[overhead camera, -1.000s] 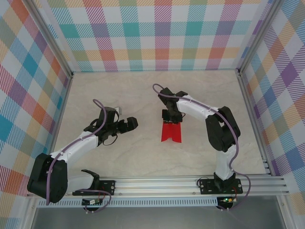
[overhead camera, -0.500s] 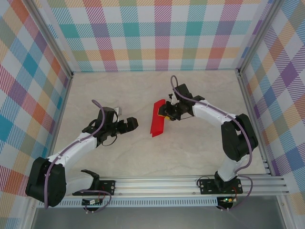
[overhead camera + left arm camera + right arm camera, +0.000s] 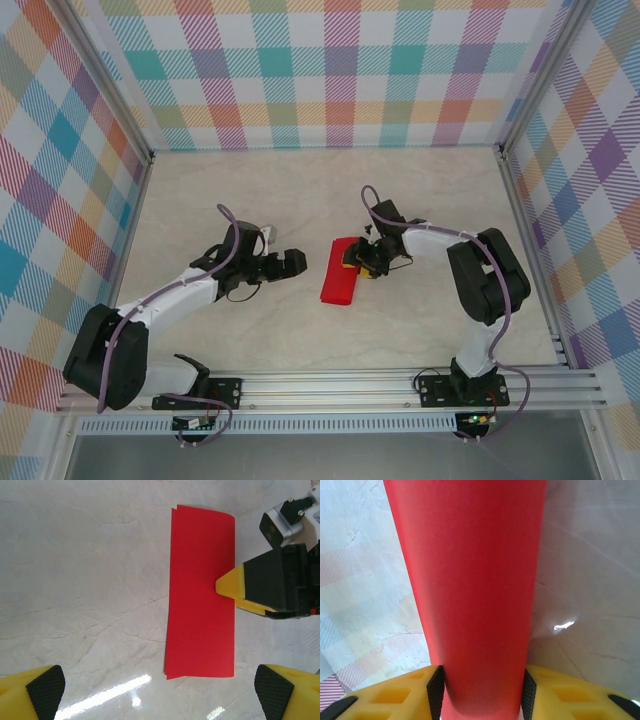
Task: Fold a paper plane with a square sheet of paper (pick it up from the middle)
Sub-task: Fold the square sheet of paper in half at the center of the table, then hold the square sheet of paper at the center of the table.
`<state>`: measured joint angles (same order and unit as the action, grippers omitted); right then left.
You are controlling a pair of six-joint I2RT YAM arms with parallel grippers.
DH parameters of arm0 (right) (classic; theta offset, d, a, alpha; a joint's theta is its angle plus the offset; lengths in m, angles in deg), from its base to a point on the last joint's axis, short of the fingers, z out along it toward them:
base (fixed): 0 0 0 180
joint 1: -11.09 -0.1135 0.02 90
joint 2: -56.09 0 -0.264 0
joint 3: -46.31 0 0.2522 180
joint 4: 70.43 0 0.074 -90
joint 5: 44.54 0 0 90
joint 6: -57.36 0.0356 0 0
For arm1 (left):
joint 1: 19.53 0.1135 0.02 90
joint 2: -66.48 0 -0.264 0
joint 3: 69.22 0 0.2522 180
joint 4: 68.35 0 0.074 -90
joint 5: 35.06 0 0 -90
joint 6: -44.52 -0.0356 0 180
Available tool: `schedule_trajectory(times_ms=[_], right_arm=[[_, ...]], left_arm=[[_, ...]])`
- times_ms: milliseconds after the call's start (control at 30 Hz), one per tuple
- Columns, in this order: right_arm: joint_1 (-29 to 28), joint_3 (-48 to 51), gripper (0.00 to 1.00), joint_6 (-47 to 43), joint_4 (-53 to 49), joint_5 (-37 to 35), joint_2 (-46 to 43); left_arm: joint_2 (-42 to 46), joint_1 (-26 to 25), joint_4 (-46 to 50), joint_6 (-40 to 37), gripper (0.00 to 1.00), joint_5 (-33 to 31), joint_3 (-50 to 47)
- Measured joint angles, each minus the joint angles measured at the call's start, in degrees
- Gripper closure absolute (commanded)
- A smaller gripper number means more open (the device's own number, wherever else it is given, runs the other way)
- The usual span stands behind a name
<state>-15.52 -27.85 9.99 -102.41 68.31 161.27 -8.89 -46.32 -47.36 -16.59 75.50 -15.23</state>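
Fingers, overhead view: left gripper (image 3: 292, 262) spread wide and empty; right gripper (image 3: 360, 260) sits at the paper's 3 o'clock edge, its jaws too small to read here.
Paper, overhead view: sheet of paper (image 3: 338, 272), red and doubled into a long strip, lies flat on the table (image 3: 240, 190) near its middle, between the two grippers; the left one is near at 9 o'clock, not touching.
Fingers, left wrist view: left fingers (image 3: 45, 687) show at the 7 and 5 o'clock corners, far apart, nothing held.
Paper, left wrist view: the strip runs 12 to 6 o'clock; one yellow fingertip (image 3: 230, 585) of the right gripper touches its 3 o'clock long edge, which looks like a soft, uncreased fold; two layers sit slightly offset at the 7 o'clock corner.
Fingers, right wrist view: right pads (image 3: 436, 692) stand apart with red paper filling the gap; whether they pinch it or merely flank it I cannot tell.
Step in hand: probably laying down the half-fold, ready for creasing.
Doing it well: let go without dragging the strip, square the loose edges, then press along the fold from the middle outward.
Around: plaid walls (image 3: 340, 70); metal rail (image 3: 340, 385) at 6 o'clock.
In the way: the left gripper is nearest; a sideways sweep could nudge the layers apart.
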Motion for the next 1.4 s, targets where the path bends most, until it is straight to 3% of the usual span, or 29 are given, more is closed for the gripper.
schedule_trajectory(times_ms=[200, 767, 1200, 1400], right_arm=[[0.22, 0.0, 0.43, -1.62, -0.81, -1.38, -0.22], [0.37, -0.02, 0.38, -5.7, -6.14, -4.83, -2.4], [0.2, -2.23, 0.3, -4.52, -8.55, -4.39, -0.63], [-1.42, -5.79, 0.29, -4.26, -12.63, -7.43, 1.25]], left_arm=[[-1.92, -1.03, 0.0, 0.02, 0.02, -0.13, 1.11], [-5.09, -2.08, -0.31, 0.48, 0.1, -0.7, 3.08], [-8.0, -2.08, -1.81, 1.77, 0.14, -1.57, 3.21], [-8.52, -2.08, -1.99, 1.75, 0.18, -1.73, 3.69]])
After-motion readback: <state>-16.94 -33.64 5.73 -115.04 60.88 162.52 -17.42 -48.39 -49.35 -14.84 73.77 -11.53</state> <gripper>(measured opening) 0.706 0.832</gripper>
